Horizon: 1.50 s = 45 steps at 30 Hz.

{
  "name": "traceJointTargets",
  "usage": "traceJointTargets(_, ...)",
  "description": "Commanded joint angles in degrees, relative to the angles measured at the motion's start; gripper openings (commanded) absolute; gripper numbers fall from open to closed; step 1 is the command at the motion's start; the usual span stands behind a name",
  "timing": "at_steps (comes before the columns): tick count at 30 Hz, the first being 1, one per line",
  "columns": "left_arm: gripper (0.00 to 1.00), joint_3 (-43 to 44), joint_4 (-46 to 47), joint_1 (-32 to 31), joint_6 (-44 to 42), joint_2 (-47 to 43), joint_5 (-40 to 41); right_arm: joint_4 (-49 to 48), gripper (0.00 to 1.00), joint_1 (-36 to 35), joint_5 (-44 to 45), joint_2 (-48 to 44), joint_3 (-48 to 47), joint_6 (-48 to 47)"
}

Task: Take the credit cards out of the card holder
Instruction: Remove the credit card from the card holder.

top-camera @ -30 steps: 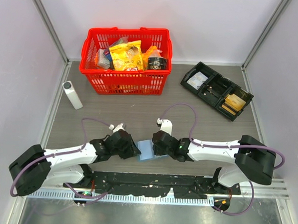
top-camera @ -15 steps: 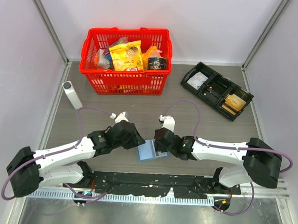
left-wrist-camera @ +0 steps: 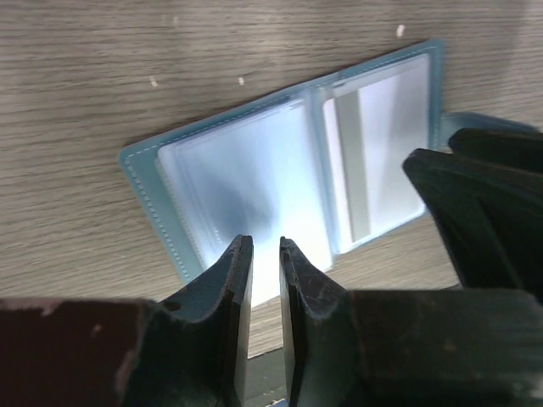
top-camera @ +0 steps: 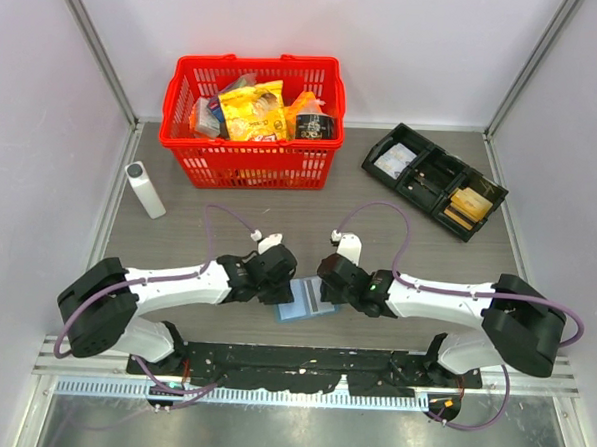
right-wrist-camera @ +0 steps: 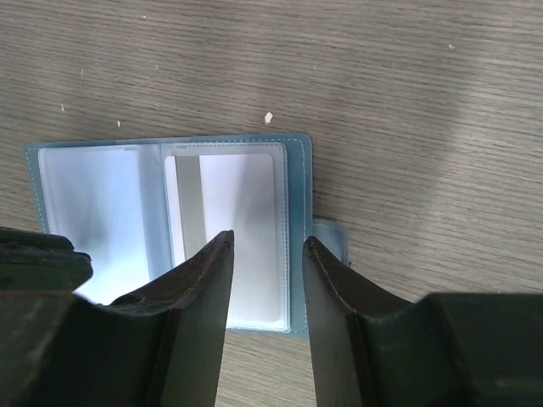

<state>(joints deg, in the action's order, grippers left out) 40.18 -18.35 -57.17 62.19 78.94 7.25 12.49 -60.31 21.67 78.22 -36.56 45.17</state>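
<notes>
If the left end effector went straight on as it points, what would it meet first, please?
The left end effector would probably meet the open blue folding card holder, at its clear sleeve page; depth is unclear.

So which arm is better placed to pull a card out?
Likely right: the right tool hangs open over the card in the card holder; the left tool, barely open, sits over the other page.

Left arm [top-camera: 165,282] and right arm [top-camera: 445,296]: white tubular links joined bulky black joint housings, each trailed by a looping purple cable [top-camera: 378,204]. A white camera block [top-camera: 349,246] capped each wrist, and a small green light [top-camera: 374,281] glowed on the right forearm. Left gripper [left-wrist-camera: 263,250] and right gripper [right-wrist-camera: 267,242] bore dark, scuffed, tapering fingers. Both bases met a black perforated rail [top-camera: 301,362] at the near edge of the table [top-camera: 279,207].
</notes>
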Motion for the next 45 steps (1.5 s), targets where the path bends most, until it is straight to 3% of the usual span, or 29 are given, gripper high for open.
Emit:
traceJointTargets(1, 0.22, -0.02, -5.37, -1.19, -1.99, -0.19, 5.84, -1.06, 0.43, 0.46, -0.22, 0.09, 0.52, 0.45)
traceJointTargets(12, 0.21, 1.56, -11.36, -3.48, -1.9, 3.94, 9.89, -2.56, 0.43, 0.55, -4.18, 2.03, -0.27, -1.04)
traceJointTargets(19, 0.2, 1.04, -9.6, -4.27, -1.11, 3.77, 9.19, -2.74, 0.31, 0.64, -5.41, 1.15, -0.8, -1.75)
traceJointTargets(25, 0.2, 0.95, -8.55, -4.44, -1.11, 3.77, 8.05, -2.82, 0.29, 0.55, -6.55, 0.18, -1.24, -2.1)
traceJointTargets(45, 0.2, 0.51, -7.14, -4.44, -0.93, 2.98, 7.43, -2.82, 0.37, 0.55, -9.02, -6.06, -1.94, -2.72)
